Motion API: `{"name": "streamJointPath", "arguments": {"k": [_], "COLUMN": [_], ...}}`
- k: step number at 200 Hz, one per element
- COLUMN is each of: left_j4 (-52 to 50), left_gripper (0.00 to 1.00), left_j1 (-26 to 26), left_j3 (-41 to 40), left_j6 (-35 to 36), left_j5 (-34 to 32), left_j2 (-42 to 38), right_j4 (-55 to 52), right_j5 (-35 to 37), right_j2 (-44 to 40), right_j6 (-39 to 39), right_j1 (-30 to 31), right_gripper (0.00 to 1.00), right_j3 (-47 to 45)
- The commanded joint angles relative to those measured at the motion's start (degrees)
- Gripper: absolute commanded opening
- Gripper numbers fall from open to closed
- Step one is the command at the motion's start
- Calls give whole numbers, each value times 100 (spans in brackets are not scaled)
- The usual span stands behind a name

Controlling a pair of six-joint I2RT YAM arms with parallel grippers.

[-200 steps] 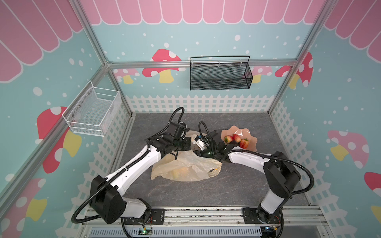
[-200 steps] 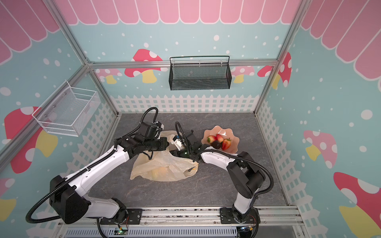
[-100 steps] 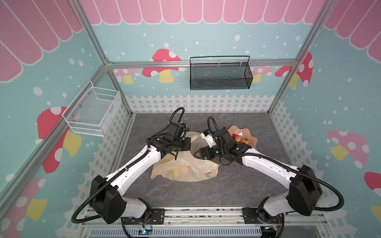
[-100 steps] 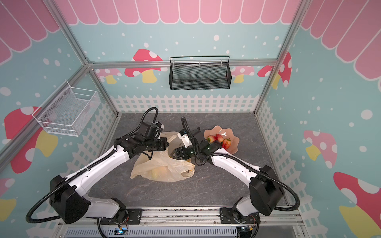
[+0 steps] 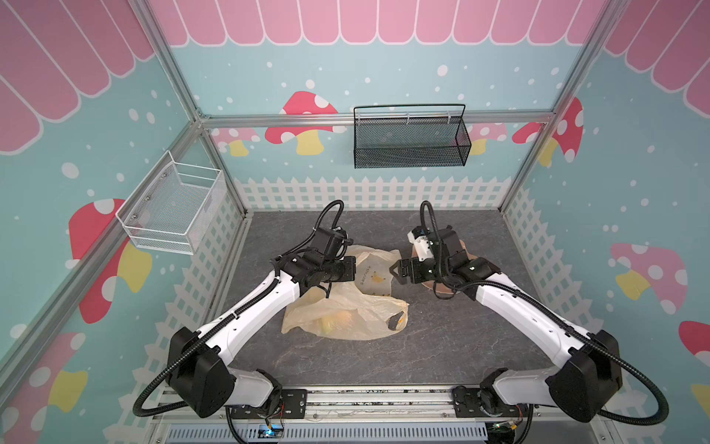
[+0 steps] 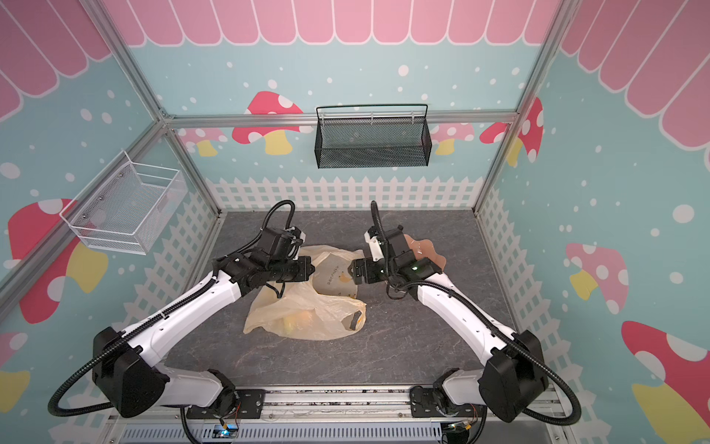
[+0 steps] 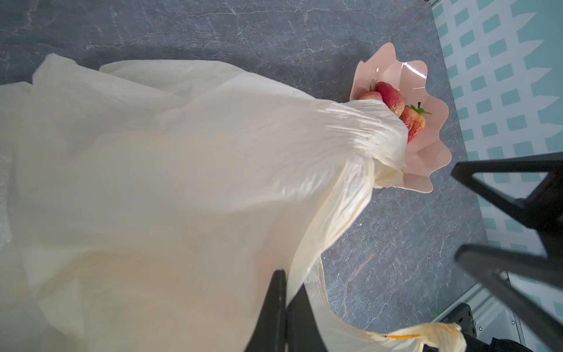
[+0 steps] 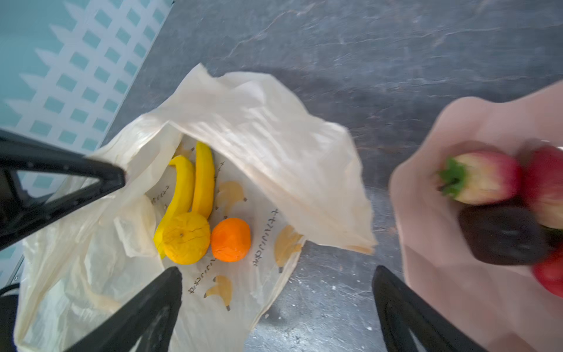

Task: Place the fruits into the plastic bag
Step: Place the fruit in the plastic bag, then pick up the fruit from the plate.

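Observation:
The cream plastic bag (image 5: 345, 307) (image 6: 307, 311) lies mid-table, its mouth lifted. My left gripper (image 7: 288, 283) (image 5: 355, 268) is shut on the bag's rim, holding it up. In the right wrist view, two bananas (image 8: 195, 179), a lumpy yellow fruit (image 8: 186, 237) and a tangerine (image 8: 230, 239) lie inside the bag (image 8: 274, 137). My right gripper (image 8: 275, 271) (image 5: 393, 269) is open and empty, between the bag mouth and the pink bowl (image 8: 441, 289). A red, green-leafed fruit (image 8: 484, 176), a dark purple one (image 8: 502, 234) and more red ones sit in that bowl.
In both top views my right wrist covers most of the pink bowl (image 6: 426, 250). A black mesh basket (image 5: 411, 142) hangs on the back wall and a white wire basket (image 5: 173, 211) on the left wall. White picket fencing rims the grey floor.
My right arm has swung its elbow out to the right, and its wrist now sits over the bowl, hiding the fruits there. The left arm and bag have stayed put.

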Motion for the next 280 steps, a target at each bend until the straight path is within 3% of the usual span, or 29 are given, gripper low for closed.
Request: {"name": "streamJointPath", "arguments": {"k": [1, 48, 125, 193, 280], "left_j4": [82, 90, 91, 100, 104], "left_gripper": [0, 0, 0, 0, 0], "left_j1": [33, 33, 33, 36, 33], "left_j3": [51, 73, 69, 86, 148], "left_j6": [79, 98, 80, 35, 26], "left_j5": [15, 35, -16, -22, -35], "left_j2": [-30, -27, -66, -34, 13], "right_j4": [-708, -1319, -1348, -930, -595], "right_j5": [286, 784, 1894, 2058, 2192], "right_j2": [-199, -124, 610, 1850, 2988], "right_j6": [-130, -534, -1345, -1796, -2080], "right_j1": [-402, -1172, -1247, -1243, -1247], "right_gripper": [100, 97, 85, 74, 69], "right_j3": [234, 292, 249, 530, 937]}}
